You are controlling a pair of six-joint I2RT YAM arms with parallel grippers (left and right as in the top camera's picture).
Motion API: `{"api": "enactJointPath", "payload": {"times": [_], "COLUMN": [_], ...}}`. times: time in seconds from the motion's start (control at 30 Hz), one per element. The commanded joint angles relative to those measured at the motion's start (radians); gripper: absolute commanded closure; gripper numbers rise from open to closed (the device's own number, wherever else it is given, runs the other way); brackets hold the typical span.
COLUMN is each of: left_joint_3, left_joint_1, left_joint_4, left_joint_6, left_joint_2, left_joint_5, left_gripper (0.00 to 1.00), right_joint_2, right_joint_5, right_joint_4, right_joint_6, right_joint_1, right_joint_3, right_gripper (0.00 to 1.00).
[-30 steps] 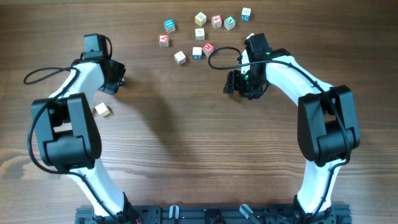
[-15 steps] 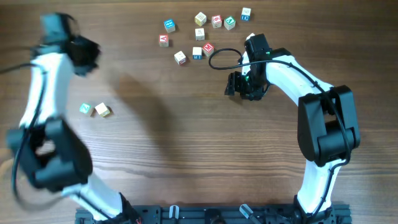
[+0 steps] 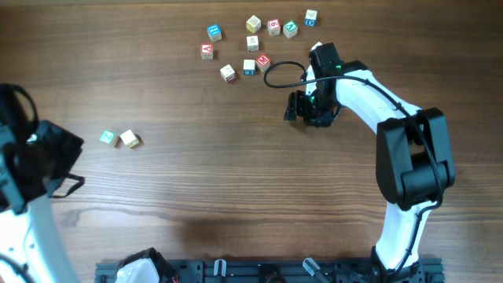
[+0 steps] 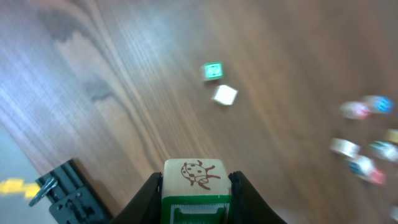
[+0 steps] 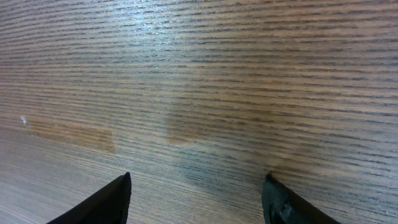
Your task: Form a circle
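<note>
The left pincer [image 4: 194,188] is swinging away toward 9 o'clock, clenching a ladybird cube [image 4: 193,172]. This is leaving the circle at only two: a green-faced cube [image 3: 108,137] just beside a pale cube [image 3: 130,140]. The right pincer [image 5: 198,186] is hanging released over bare bench [image 5: 199,74].

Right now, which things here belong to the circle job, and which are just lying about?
In the job:
- green-faced cube
- pale cube right beside it
- ladybug cube, gripped by the left gripper

Lying about, for now:
- scattered letter cubes at the far edge
</note>
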Motion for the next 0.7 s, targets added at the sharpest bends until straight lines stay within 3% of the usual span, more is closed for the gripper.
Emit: {"api": "enactJointPath", "payload": {"times": [0.0,0.17,0.27,0.5,0.67], "left_joint_3": [-0.254,-0.659,-0.830,-0.850,-0.850], "left_joint_1": [-0.003,-0.003,-0.003,-0.003,-0.003], "left_joint_4": [0.095,0.462,0.700,0.914,0.997], "left_joint_6": [-0.124,-0.133,-0.211,-0.207,-0.197], "left_joint_2": [-0.012,0.018,0.096,0.264,0.326], "left_joint_5": [-0.048,0.089,0.077,-0.033,-0.034], "left_gripper": [0.77,0.75,0.73,0.67,0.66], "right_joint_2": [0.030,0.030,0.030,0.030,0.030], "right_joint_5": [0.047,0.047,0.047,0.047,0.048], "right_joint_4": [-0.012,-0.025,-0.036,-0.038,-0.037], "right_joint_6": [-0.009,-0.009,-0.009,-0.009,-0.009], "right_joint_1": [0.002,0.002,0.002,0.002,0.002], "right_joint_3": [-0.021,-0.021,-0.021,-0.021,-0.021], "right_gripper": [0.32,0.32,0.32,0.32,0.30]}}
